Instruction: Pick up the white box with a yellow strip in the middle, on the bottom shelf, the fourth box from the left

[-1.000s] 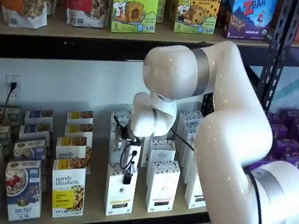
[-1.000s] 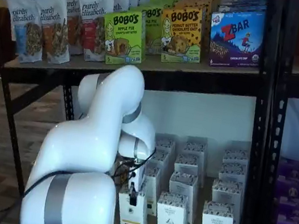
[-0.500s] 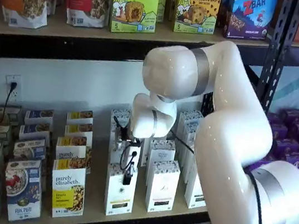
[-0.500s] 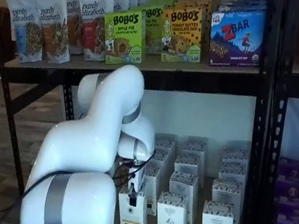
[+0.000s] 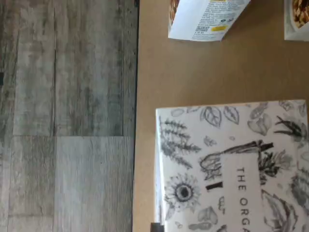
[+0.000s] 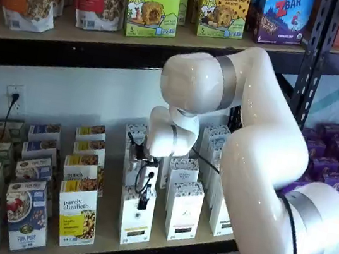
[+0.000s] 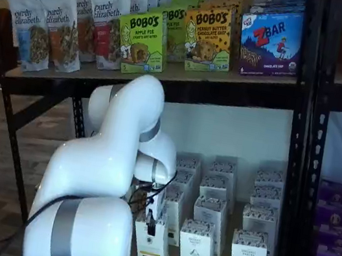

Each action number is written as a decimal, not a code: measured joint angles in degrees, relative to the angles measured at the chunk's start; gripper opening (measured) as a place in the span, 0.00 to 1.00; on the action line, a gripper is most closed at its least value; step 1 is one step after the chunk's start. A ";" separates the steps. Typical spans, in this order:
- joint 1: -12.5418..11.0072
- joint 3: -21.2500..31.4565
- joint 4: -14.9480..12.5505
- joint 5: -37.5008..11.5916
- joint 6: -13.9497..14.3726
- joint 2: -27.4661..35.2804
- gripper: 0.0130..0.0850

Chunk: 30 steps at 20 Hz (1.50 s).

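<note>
White cardboard printed with grey botanical drawings, a sunflower among them, fills the lower right of the wrist view: this is the top of the white box (image 5: 231, 166), and the letters "THE ORGA" can be read on it, cut off at the frame edge. It stands on the tan board of the bottom shelf (image 5: 203, 72), near the board's front edge, with grey wood-look floor (image 5: 67, 116) beyond.

In both shelf views the white box (image 6: 135, 218) stands lower centre, at the front of its row, showing a small dark label and a pale-yellow strip low on its front. The gripper (image 6: 143, 201) hangs directly over it, its black fingers reaching the box's top (image 7: 153, 225); they are seen side-on, so I cannot tell whether they are parted or closed.

Just left of it in a shelf view, a white-and-yellow carton (image 6: 77, 215) reads "purely elizabeth". Further left, at the lower left, a box (image 6: 27, 215) reads "FLAX PLUS". On the upper shelf, along the top of the frame, green boxes (image 6: 152, 3) read "BOBO'S APPLE PIE", a yellow one (image 6: 224, 7) "PEANUT BUTTER CHOCOLATE CHIP", and a blue one (image 6: 282, 16) "ZBAR".
</note>
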 joint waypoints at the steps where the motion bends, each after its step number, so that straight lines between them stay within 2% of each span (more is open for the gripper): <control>1: 0.02 0.20 -0.07 -0.09 0.06 -0.13 0.61; 4: 0.08 1.32 0.28 -0.72 -0.24 -0.78 0.61; 10: 0.42 5.34 3.11 -1.76 -2.54 -3.63 0.61; 15: 0.74 8.96 1.87 -1.93 -1.22 -6.33 0.61; 23: 2.45 20.45 3.40 -6.06 -1.34 -13.93 0.61; 30: 4.28 30.78 7.57 -7.99 -3.69 -21.86 0.61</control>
